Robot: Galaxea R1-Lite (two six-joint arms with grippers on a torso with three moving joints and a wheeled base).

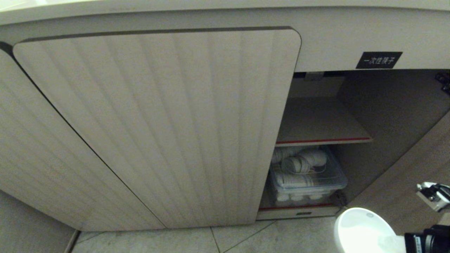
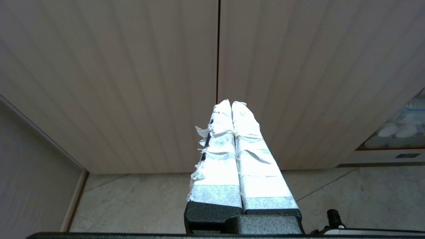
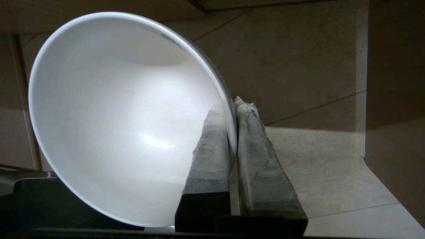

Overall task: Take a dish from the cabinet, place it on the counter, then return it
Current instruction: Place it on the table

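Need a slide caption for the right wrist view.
Right claw pinching the white bowl by its rim above the tiled floor.

Head view downward; wrist views near cabinet [image 1: 158, 123].

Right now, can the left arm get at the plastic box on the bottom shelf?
Probably not directly. The left gripper sits shut facing the closed doors, and the box lies off to its right behind the door edge. The right gripper holds the bowl nearer that opening.
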